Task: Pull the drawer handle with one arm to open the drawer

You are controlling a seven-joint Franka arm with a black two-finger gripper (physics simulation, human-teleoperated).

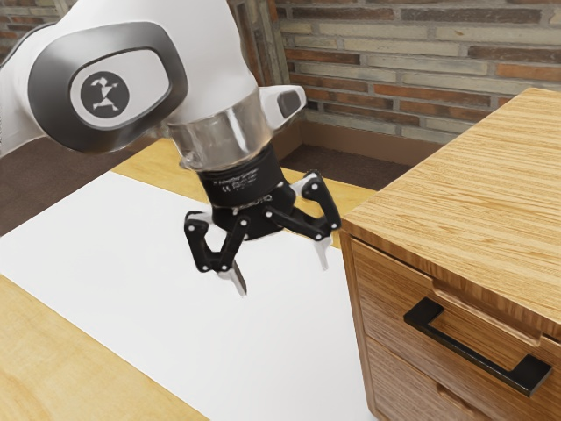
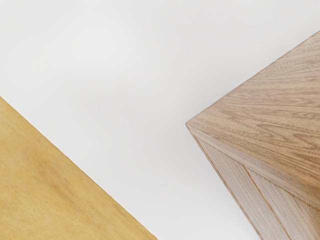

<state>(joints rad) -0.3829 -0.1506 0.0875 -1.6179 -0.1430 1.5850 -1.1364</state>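
Note:
A wooden cabinet (image 1: 473, 202) stands at the exterior view's right, with a top drawer (image 1: 386, 294) whose front looks flush with the cabinet face. A black bar handle (image 1: 473, 346) is fixed across that drawer front. My gripper (image 1: 280, 270) hangs open above the white mat, to the left of the cabinet's near corner and apart from the handle, with nothing between its fingers. In the wrist view the cabinet's top corner (image 2: 260, 120) shows beside the hand.
A white mat (image 1: 131, 281) covers the wooden table (image 1: 53, 368) under my hand. A brick wall (image 1: 412, 61) runs behind. A lower drawer front (image 1: 403, 386) sits beneath the top one.

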